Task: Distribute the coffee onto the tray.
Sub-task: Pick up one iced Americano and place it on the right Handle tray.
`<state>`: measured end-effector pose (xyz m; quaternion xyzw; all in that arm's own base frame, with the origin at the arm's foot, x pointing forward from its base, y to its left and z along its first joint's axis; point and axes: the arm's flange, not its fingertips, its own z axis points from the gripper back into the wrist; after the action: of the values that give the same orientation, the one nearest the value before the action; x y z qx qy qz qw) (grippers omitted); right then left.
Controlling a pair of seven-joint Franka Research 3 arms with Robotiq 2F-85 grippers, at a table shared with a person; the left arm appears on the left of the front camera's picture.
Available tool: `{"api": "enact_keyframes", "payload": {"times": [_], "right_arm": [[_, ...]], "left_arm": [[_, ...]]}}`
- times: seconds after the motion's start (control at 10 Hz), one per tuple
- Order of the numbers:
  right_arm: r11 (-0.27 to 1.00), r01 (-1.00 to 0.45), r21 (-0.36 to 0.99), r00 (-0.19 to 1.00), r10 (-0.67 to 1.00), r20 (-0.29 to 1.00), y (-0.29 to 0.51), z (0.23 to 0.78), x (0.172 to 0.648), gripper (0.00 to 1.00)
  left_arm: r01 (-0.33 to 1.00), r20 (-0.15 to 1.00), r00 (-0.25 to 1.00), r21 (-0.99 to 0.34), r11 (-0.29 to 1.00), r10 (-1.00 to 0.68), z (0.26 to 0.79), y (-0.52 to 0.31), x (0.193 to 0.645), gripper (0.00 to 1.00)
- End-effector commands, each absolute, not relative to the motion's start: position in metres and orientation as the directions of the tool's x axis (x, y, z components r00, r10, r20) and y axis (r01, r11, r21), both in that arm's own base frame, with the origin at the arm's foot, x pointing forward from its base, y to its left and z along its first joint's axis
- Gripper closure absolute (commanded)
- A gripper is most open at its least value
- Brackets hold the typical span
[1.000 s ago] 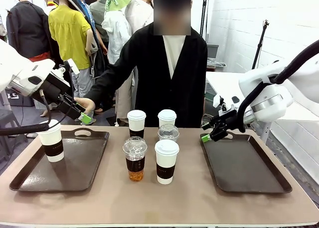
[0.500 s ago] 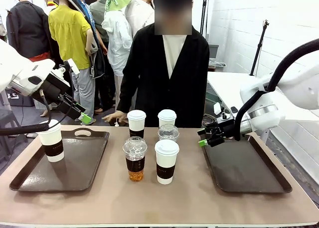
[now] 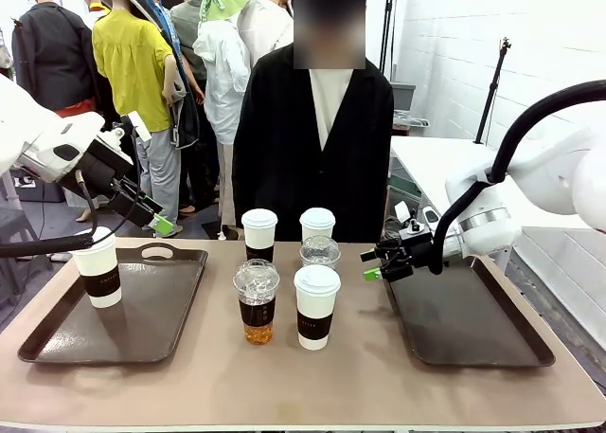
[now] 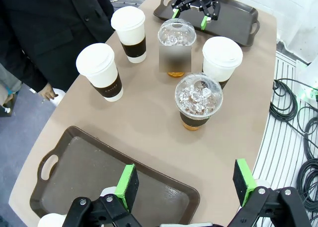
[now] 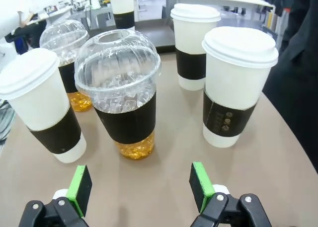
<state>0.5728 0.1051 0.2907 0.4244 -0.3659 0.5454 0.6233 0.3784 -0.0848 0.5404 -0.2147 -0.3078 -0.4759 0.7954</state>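
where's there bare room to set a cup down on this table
The right tray is all bare, with the right gripper open at its far left corner. The left tray is free except for one white cup toward its far left. The table strip nearest the robot is bare too. Crowded: the five cups bunched in the middle.

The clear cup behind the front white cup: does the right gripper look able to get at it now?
Probably yes. The right gripper is open and points at the clear cup, with bare table between. The white cups beside it stand close.
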Motion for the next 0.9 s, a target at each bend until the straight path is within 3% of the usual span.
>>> {"api": "enact_keyframes", "payload": {"times": [0.0,0.8], "right_arm": [[0.021,-0.994,0.111,0.112,0.313,0.943,0.116,0.283,0.582,0.0],[0.038,-0.995,0.097,0.103,0.257,0.961,0.147,0.266,0.581,0.0]], "left_arm": [[0.897,0.711,0.345,-0.057,0.439,-0.613,0.54,-0.084,0.379,0.0],[0.897,0.711,0.345,-0.057,0.439,-0.613,0.54,-0.084,0.379,0.0]]}}
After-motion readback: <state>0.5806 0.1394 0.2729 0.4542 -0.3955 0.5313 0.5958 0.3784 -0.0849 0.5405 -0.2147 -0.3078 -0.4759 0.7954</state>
